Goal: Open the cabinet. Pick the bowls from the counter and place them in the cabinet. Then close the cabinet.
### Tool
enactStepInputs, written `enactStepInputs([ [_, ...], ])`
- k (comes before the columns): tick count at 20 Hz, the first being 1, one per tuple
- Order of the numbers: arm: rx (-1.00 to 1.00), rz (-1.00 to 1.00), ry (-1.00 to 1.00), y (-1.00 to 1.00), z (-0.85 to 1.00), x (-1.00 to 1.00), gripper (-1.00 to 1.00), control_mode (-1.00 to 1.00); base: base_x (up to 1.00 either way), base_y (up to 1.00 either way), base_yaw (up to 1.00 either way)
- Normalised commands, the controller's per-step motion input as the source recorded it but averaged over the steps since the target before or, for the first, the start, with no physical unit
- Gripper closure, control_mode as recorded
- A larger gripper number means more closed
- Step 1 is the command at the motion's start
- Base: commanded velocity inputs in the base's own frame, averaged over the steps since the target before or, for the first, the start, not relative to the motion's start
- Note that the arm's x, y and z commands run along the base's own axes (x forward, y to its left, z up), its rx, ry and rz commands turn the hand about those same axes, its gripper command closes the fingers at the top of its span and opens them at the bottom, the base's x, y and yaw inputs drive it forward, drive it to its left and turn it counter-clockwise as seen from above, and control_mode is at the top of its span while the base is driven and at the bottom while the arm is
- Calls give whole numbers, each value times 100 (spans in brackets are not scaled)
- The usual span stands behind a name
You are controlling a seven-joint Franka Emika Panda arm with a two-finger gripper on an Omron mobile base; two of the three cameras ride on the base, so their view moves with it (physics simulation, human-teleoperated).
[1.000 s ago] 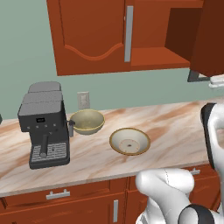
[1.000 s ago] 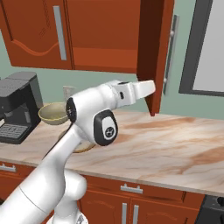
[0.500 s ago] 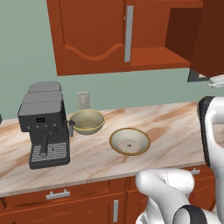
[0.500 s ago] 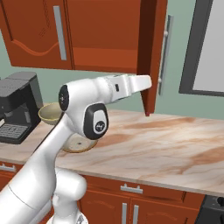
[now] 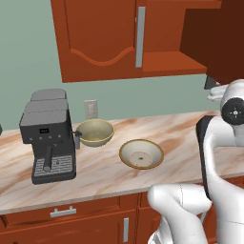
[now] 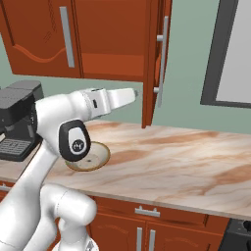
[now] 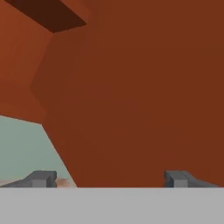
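The cabinet point(image 5: 100, 33) has its left door shut and its right door point(image 6: 153, 59) swung out, nearly edge-on in the right base view, with the silver handle point(image 6: 163, 59) on its outer side. My gripper point(image 6: 136, 92) hovers just left of that door's lower part, open. In the hand view the gripper point(image 7: 109, 179) faces the door's red-brown inner face, holding nothing. Both bowls rest on the counter point(image 5: 181, 128): the deep bowl point(image 5: 94, 132) beside the coffee machine, the shallow bowl point(image 5: 141, 153) in front of it. The arm partly hides the shallow bowl point(image 6: 96, 157).
A black coffee machine point(image 5: 47, 138) stands at the counter's left end, with a wall outlet point(image 5: 90, 109) behind it. Drawers and doors point(image 6: 147, 220) run under the counter. A dark-framed window point(image 6: 235, 54) is on the right wall.
The right cabinet door has swung partway back toward closed, turning nearly edge-on in the right base view. My gripper has drawn back to the left with it. The bowls have not moved.
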Motion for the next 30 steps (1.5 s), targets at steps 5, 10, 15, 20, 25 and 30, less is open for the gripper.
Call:
enactStepInputs([
  [5, 13, 22, 8, 38, 29, -7, -100, -100, 0, 0, 0],
  [10, 13, 26, 10, 38, 26, -6, -100, -100, 0, 0, 0],
  [15, 8, 17, 4, 27, 3, -16, -100, -100, 0, 0, 0],
  [20, 8, 2, 0, 20, 0, -21, -100, -100, 0, 0, 0],
  [25, 5, 0, 0, 45, -4, -21, -100, -100, 0, 0, 0],
  [30, 6, 0, -5, 53, -13, -2, -100, -100, 0, 0, 0],
])
